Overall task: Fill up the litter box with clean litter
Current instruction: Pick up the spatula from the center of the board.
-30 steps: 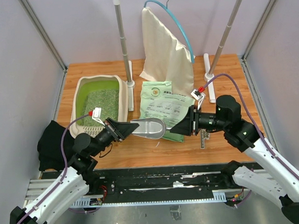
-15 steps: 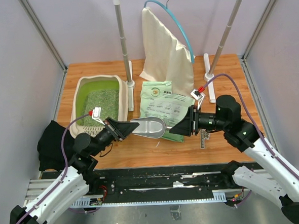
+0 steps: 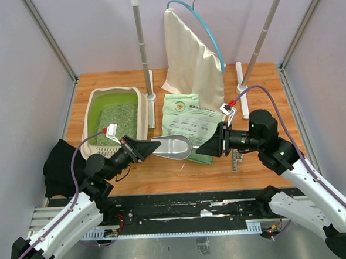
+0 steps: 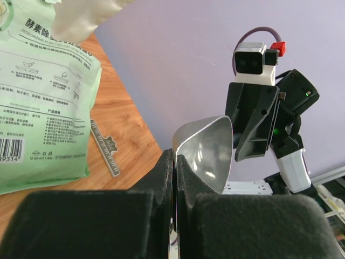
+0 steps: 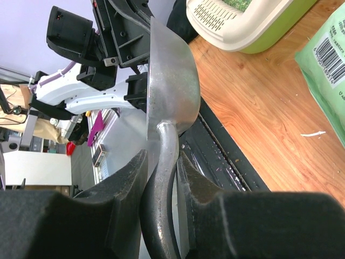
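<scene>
- Jaws of the left gripper [image 4: 174, 159] pinch the metal scoop [image 4: 207, 151] by its bowl rim
- right gripper [image 5: 161, 157] clamps the scoop's handle
- litter box [image 3: 88, 124], far left on the table [image 3: 259, 92], holds clean litter [image 3: 118, 118]

On the green bag [image 4: 38, 91] we read Chinese characters beginning "酵素除", an English line starting "DEODORIZING", and barcode digits ending "9314". The finer print defeats us.

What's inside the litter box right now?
Pale green-grey litter covers most of the lime-green floor of the litter box; a bare green strip shows at the far end. How deep it lies, and the floor beneath, cannot be seen.
</scene>
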You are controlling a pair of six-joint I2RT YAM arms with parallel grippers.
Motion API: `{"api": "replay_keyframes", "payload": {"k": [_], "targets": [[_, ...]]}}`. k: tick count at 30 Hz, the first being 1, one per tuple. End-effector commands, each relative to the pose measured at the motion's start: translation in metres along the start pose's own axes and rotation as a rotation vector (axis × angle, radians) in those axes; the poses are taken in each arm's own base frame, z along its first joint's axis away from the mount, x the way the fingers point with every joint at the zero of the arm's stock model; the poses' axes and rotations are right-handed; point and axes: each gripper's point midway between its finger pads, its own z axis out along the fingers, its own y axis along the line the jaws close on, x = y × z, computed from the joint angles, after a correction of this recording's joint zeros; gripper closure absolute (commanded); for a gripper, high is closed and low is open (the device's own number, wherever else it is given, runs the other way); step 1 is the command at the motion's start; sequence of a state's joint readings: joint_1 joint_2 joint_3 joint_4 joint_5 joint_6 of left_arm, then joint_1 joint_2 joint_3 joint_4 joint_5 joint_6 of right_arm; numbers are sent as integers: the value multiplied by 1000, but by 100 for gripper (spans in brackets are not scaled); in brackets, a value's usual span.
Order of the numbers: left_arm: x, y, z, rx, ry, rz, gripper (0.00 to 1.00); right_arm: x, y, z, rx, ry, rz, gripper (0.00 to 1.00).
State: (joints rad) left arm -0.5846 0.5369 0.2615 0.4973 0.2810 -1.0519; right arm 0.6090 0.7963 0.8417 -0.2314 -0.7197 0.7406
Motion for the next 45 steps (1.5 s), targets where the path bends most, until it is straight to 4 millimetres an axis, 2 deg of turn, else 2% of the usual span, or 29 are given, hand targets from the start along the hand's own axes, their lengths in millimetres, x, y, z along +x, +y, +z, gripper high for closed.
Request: {"api": "replay_keyframes", "payload": {"k": [1, 4, 6, 13, 15, 17, 19, 29, 32, 39, 42, 45], "targets": [[-12, -19, 2, 70, -47, 10, 100, -2, 12, -2, -45, -12, -24, 82], [-12, -18, 3, 69, -43, 8, 100, -2, 13, -3, -46, -17, -28, 86], [-11, -18, 3, 70, -41, 7, 100, -3, 13, -3, -46, -20, -28, 94], [-8, -18, 3, 76, -22, 14, 100, -10, 7, -6, 6, -72, -30, 98], [-7, -19, 4, 78, -18, 16, 99, -11, 6, -6, 11, -81, -30, 93], [-7, -20, 4, 81, -16, 18, 99, -11, 8, -6, 3, -75, -32, 81], [-7, -21, 5, 86, -13, 19, 100, -10, 10, -5, -8, -63, -30, 75], [-9, -21, 8, 90, -22, 4, 100, -8, 10, -2, -19, -51, -22, 66], [-9, -22, 8, 93, -31, -2, 100, -8, 11, -2, -21, -48, -22, 60], [-7, -19, 9, 85, -44, -22, 100, -8, 9, -1, -12, -55, -21, 63], [-6, -19, 10, 81, -51, -25, 100, -9, 8, -1, -5, -60, -21, 69], [-5, -19, 10, 81, -49, -24, 100, -11, 6, -2, 8, -79, -21, 81]]}}
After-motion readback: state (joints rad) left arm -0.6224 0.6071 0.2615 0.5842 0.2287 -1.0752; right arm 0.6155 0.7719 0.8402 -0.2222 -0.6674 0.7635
